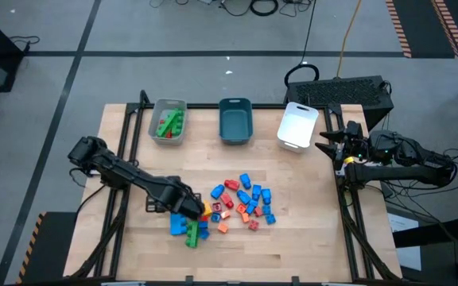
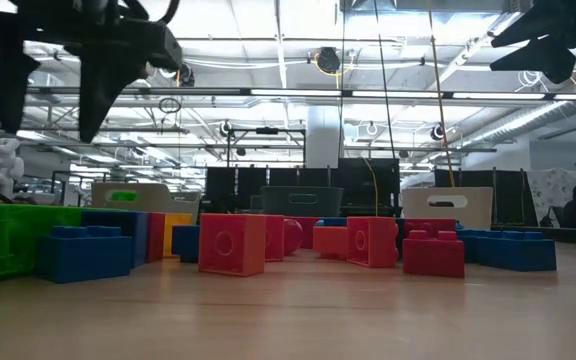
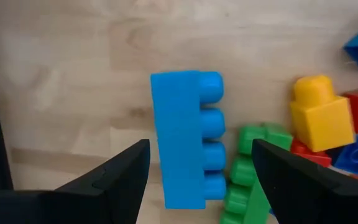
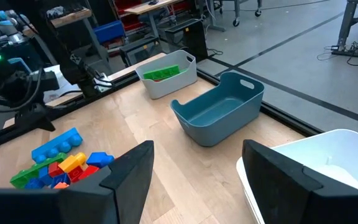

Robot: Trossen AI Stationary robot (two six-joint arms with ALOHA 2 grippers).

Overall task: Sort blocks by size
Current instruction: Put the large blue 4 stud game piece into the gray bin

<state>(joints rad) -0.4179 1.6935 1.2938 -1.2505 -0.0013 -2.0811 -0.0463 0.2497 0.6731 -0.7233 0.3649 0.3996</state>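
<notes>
Many blocks (image 1: pixel 241 199) in blue, red, orange and yellow lie loose on the wooden table's near middle. At the pile's left end a long blue block (image 3: pixel 185 143) lies on its side, studs toward a green block (image 3: pixel 247 174) and a yellow block (image 3: pixel 319 115). My left gripper (image 3: pixel 201 149) hangs open above the long blue block and points down. Its fingers stand on either side of the block without touching it, well clear of the table in the low view. My right gripper (image 1: pixel 324 143) waits open at the table's right edge.
Three trays stand in a row at the far edge: a grey tray (image 1: pixel 156 111) holding green and red blocks, a teal tray (image 1: pixel 235 123) and a white tray (image 1: pixel 296 127). Bare wood lies between trays and pile. A person sits in the room behind, at the right.
</notes>
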